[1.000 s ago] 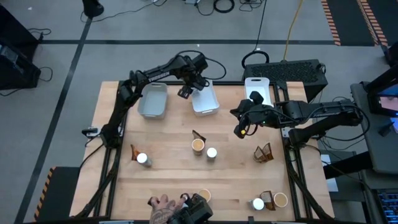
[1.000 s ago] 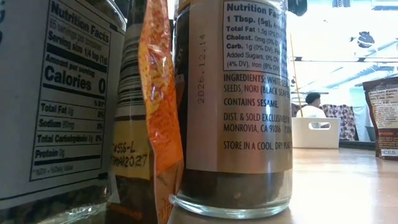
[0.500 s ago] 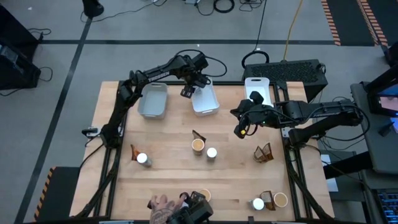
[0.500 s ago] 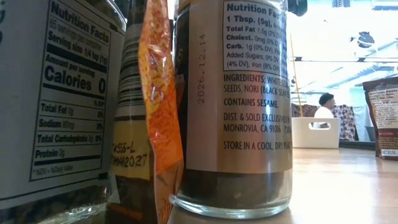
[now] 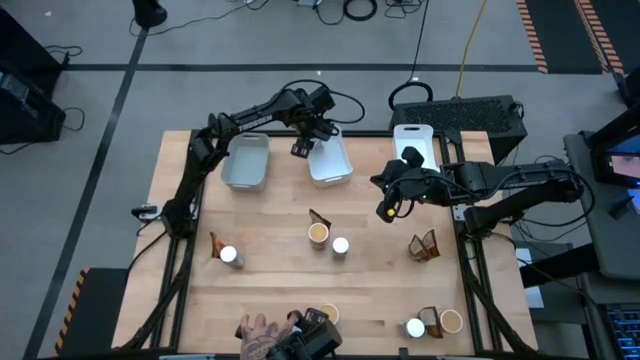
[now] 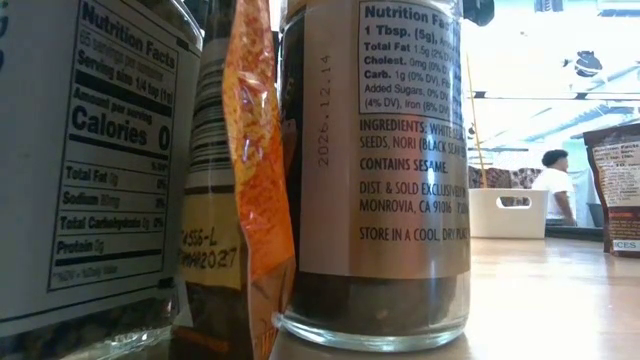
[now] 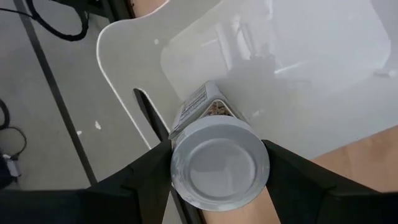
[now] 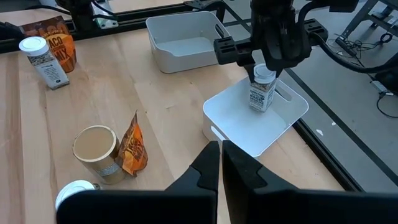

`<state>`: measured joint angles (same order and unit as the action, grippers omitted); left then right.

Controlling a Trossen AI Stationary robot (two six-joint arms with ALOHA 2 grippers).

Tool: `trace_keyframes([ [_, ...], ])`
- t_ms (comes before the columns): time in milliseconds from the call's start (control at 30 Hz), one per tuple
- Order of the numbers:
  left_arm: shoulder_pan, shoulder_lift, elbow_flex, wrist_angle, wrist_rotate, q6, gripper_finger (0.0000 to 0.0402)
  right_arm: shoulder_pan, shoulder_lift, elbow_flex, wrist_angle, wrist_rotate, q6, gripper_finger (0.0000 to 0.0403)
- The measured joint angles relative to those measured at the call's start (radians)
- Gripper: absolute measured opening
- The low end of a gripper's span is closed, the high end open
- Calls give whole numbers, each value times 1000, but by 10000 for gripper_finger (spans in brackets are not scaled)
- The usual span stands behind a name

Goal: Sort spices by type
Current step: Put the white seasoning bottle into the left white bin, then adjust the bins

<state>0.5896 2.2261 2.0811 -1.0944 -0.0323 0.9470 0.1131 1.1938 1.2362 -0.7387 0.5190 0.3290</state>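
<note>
My left gripper [image 5: 303,147] is at the table's far edge over the middle white tray [image 5: 333,165], shut on a white-capped spice jar [image 8: 262,91]. My right gripper [image 8: 221,163] hangs shut with nothing in it over the table's right half [image 5: 385,210]. Other spices stand on the wood. A pouch [image 5: 215,243] and a jar [image 5: 230,256] are at the left. A pouch [image 5: 320,218], a tub [image 5: 318,234] and a jar [image 5: 340,245] are in the middle. A pouch [image 5: 423,245] is at the right. A jar, a pouch and a tub [image 5: 451,321] are at the near right. My left gripper pinches the jar's white cap [image 7: 181,169] between its two fingers [image 7: 146,180], one on each side of the cap. The fingers come steeply from above. The jar hangs nearly upright below them, over the tray's end by the handle slot [image 7: 149,115]. Whether its base touches the tray I cannot tell.
A grey tray [image 5: 247,160] lies left of the white tray, and another white tray [image 5: 413,140] lies at the far right. A person's hand [image 5: 260,327] rests at the near edge beside a dark device and a tub [image 5: 328,313]. The low view is filled by jars [image 6: 375,170] and a pouch [image 6: 255,170].
My left gripper has rolled a little about its own line with the jar, staying over the white tray. A person in the room behind has walked toward the right.
</note>
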Motion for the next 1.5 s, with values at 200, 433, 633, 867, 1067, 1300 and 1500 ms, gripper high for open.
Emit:
trace_keyframes([
  [200,4,0,0,6,9,-47,231,0,0,0,-1,-24,-1,0],
  [433,17,-1,0,-7,9,-77,256,0,0,0,-21,-27,-1,0],
  [633,17,-2,0,-11,12,-74,265,0,0,0,-23,-27,-1,0],
  [867,17,-2,0,-8,7,-75,265,0,0,0,-23,-27,-8,0],
  [1067,17,-42,0,6,13,-69,266,0,0,0,-23,-27,-12,0],
  [1300,16,-134,1,-9,36,-95,266,0,0,0,-22,-27,-24,0],
  [1500,61,-204,-1,-147,127,-253,265,0,0,0,-21,-27,-21,0],
])
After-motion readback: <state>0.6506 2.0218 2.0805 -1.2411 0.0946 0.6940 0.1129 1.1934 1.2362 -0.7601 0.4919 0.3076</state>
